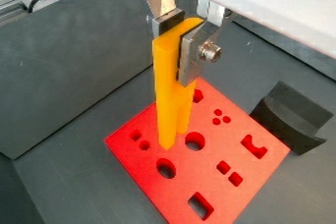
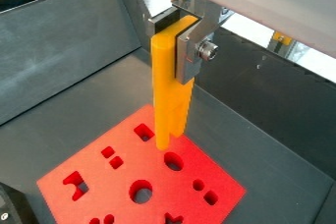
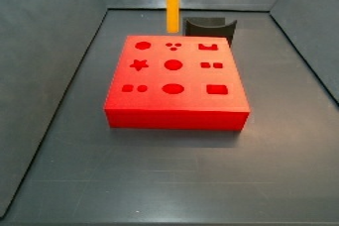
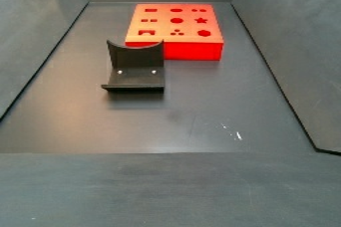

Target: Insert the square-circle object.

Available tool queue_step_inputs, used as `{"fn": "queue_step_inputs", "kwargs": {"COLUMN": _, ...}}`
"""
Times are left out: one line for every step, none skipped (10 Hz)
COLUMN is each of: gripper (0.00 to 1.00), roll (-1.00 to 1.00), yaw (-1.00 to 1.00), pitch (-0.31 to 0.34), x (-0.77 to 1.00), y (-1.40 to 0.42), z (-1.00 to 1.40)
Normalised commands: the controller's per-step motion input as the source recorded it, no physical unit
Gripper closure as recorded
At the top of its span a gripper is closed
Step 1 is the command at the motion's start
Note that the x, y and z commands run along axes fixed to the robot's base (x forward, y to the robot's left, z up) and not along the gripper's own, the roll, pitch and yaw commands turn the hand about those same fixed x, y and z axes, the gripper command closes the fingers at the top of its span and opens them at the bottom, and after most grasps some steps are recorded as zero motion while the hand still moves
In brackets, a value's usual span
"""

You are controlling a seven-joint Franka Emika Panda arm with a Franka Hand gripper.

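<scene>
My gripper is shut on the upper end of the square-circle object, a long orange-yellow bar that hangs upright. It shows the same way in both wrist views, bar. The bar's lower end hovers above the red block with shaped holes, apart from it. In a side view only the bar shows, reaching down by the far edge of the red block; the gripper is out of frame there. The prongs are hidden.
A dark grey curved piece stands on the floor beside the red block, behind it in a side view and in front of it in the other, where the block lies far back. Grey walls enclose the bin.
</scene>
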Motion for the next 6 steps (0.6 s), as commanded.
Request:
{"fn": "queue_step_inputs", "kwargs": {"gripper": 1.00, "roll": 0.00, "yaw": -0.06, "pitch": 0.000, "x": 0.00, "y": -0.02, "z": -0.07}}
{"fn": "queue_step_inputs", "kwargs": {"gripper": 1.00, "roll": -0.01, "yaw": -0.61, "pitch": 0.000, "x": 0.00, "y": -0.18, "z": -0.37}}
{"fn": "queue_step_inputs", "kwargs": {"gripper": 1.00, "roll": 0.04, "yaw": -0.99, "pitch": 0.011, "x": 0.00, "y": -0.13, "z": -0.38}}
{"fn": "queue_step_inputs", "kwargs": {"gripper": 1.00, "roll": 0.18, "yaw": -0.83, "pitch": 0.111, "x": -0.11, "y": -0.25, "z": -0.36}}
{"fn": "queue_step_inputs", "kwargs": {"gripper": 1.00, "roll": 0.16, "yaw": -0.74, "pitch": 0.091, "x": -0.12, "y": -0.38, "z": -0.43}}
{"fn": "queue_step_inputs", "kwargs": {"gripper": 1.00, "roll": 0.17, "yaw": -0.81, "pitch": 0.117, "x": -0.13, "y": -0.21, "z": -0.37}}
